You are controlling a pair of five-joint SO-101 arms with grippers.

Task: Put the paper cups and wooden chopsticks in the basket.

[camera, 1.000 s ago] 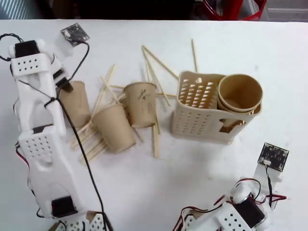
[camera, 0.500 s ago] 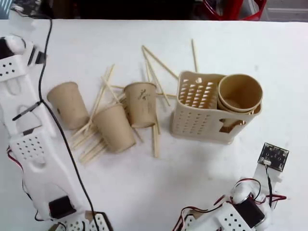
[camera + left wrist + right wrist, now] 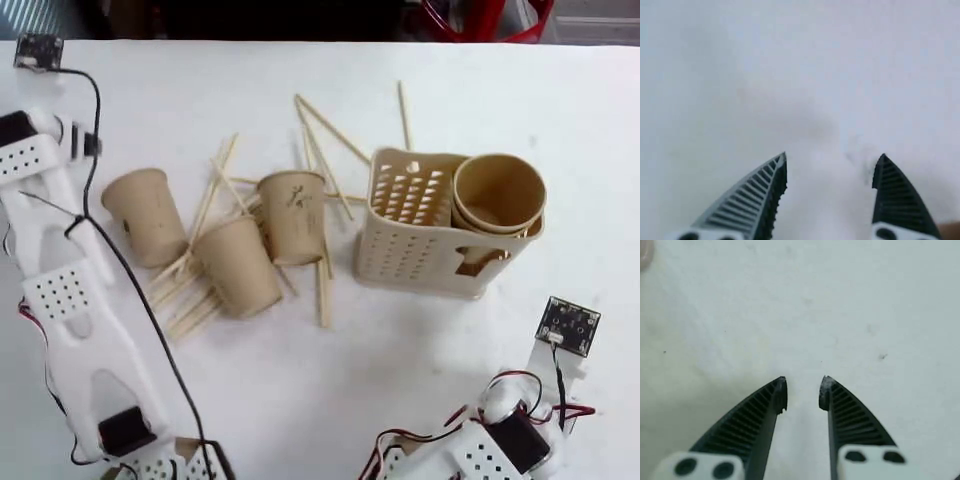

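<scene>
Mia: Where is the left arm [image 3: 60, 290]?

Tom: It runs along the left side of the table [image 3: 300, 400]. The left gripper [image 3: 832, 157] is wide open and holds nothing. Bare table is under it.

Mia: What is closest to it?

Tom: The first cup [image 3: 145, 215]. It sits just beside the arm, on the side toward the basket. It looks like it lies on its side with its long way running near to far, but that is hard to be sure of from above.

Mia: And then?

Tom: The chopsticks [image 3: 213, 190] lie in a loose pile, most of them slanting. The middle cup [image 3: 238, 265] and the third cup [image 3: 293, 215] rest on them. Next comes the basket [image 3: 405, 230], with stacked cups [image 3: 497, 192] in its right part.

Mia: And the right arm [image 3: 500, 445]?

Tom: It is at the near right corner, well apart from the loose cups. The right gripper [image 3: 802, 382] is open just a little and has nothing in it.

Mia: So which arm should go?

Tom: The left one, most likely. The first cup is right beside it.
</scene>
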